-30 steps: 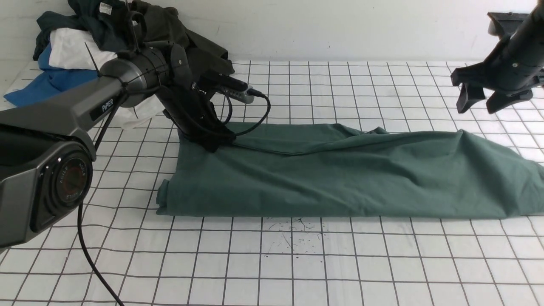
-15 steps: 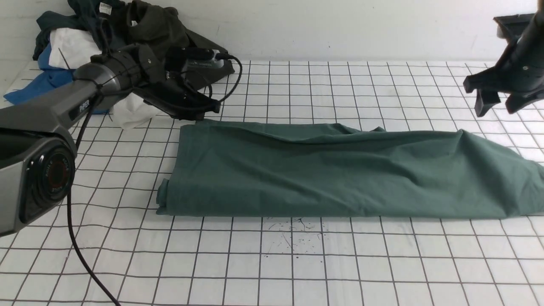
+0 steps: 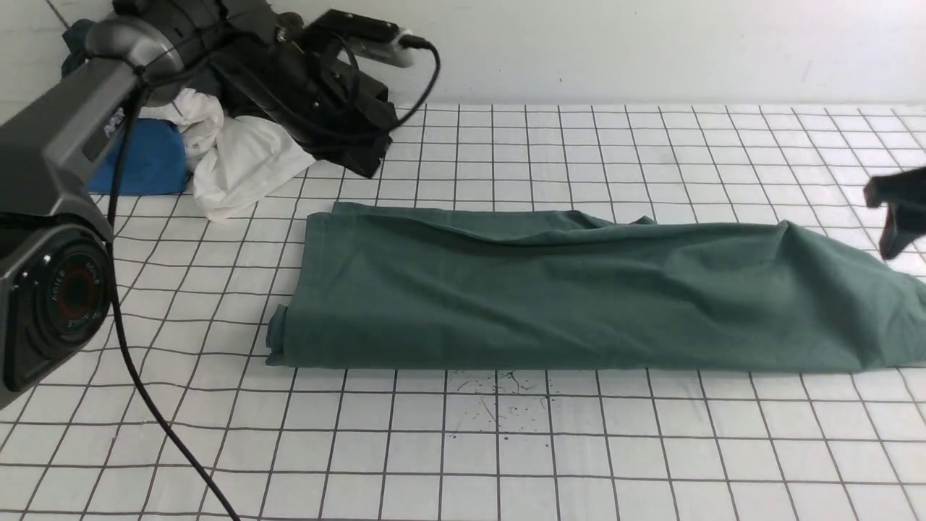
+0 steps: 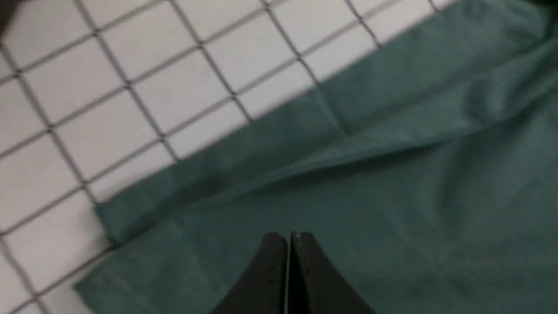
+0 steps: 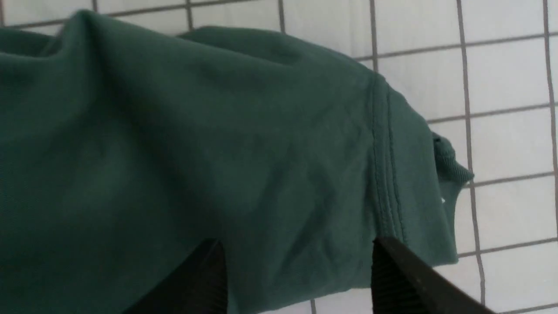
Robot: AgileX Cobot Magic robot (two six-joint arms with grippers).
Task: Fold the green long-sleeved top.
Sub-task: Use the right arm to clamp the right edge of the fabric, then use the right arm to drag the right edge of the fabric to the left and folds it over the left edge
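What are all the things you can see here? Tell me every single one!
green long-sleeved top: one, sage green, lying in a long folded strip across the middle of the table.
table cover: one, white with dark grid lines, under everything.
ink marks: small cluster, black, on the cover just in front of the top.
white garment: one, white, crumpled at back left.
blue garment: one, blue, left of the white one.
dark garment: one, dark, back left, partly behind the left arm.
cable: one, black, trailing from the left arm to the front.
left gripper: one, black, shut, above the top's left end.
right gripper: one, black, open, above the top's right end.
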